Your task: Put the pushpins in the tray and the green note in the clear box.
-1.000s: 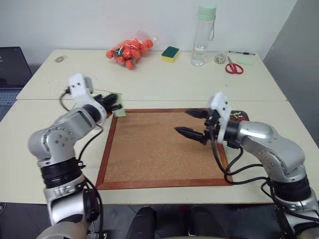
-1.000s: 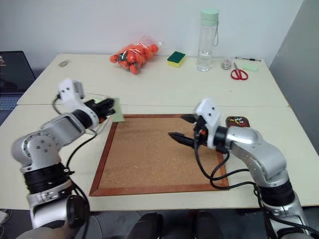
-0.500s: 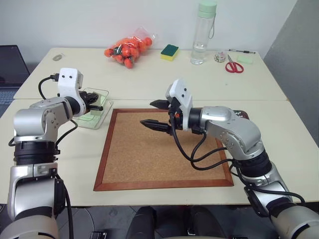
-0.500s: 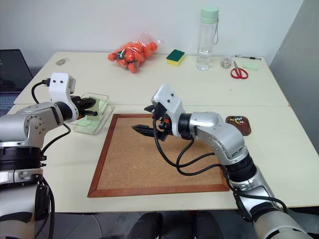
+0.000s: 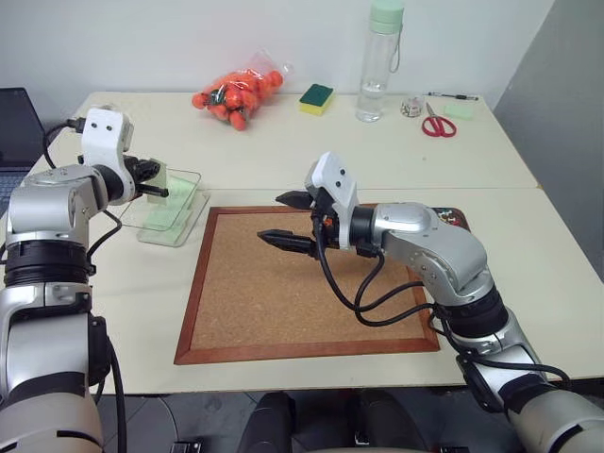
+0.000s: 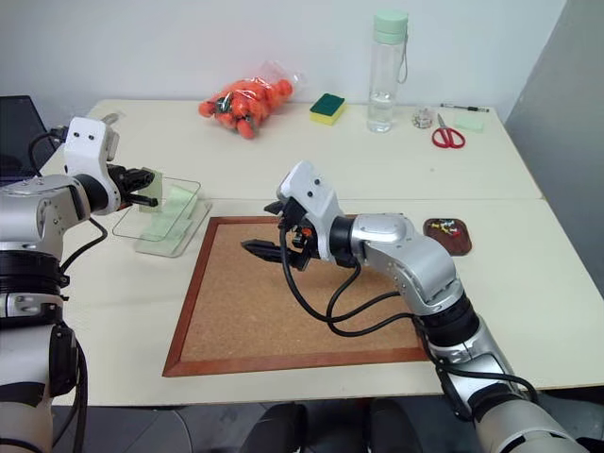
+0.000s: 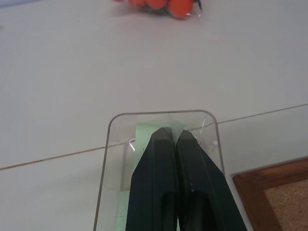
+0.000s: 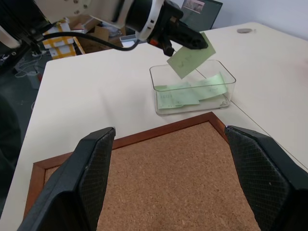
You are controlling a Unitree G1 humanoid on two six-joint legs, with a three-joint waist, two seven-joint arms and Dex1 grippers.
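My left gripper (image 5: 151, 190) is shut on the green note (image 8: 190, 58), a pale green slip hanging just above the clear box (image 8: 194, 89). Other pale green slips lie inside that box. From the left wrist, the shut fingers (image 7: 166, 159) cover most of the note (image 7: 143, 132) over the box's rim (image 7: 161, 113). My right gripper (image 5: 283, 219) hovers open over the cork board, pointing left with nothing between its fingers (image 8: 94, 173). The small brown tray (image 6: 447, 236) sits past the board's far right corner, and the pushpins (image 6: 446, 226) lie in it.
The wood-framed cork board (image 5: 302, 293) fills the middle of the table. Along the far edge stand a bag of orange things (image 5: 236, 90), a green-and-yellow sponge (image 5: 316, 97), a tall clear bottle (image 5: 377, 61) and red scissors (image 5: 434, 124). A laptop (image 5: 14, 118) sits far left.
My left gripper swung left with the note from the board's far left corner to above the clear box. My right gripper moved left across the board. The head camera shifted as well.
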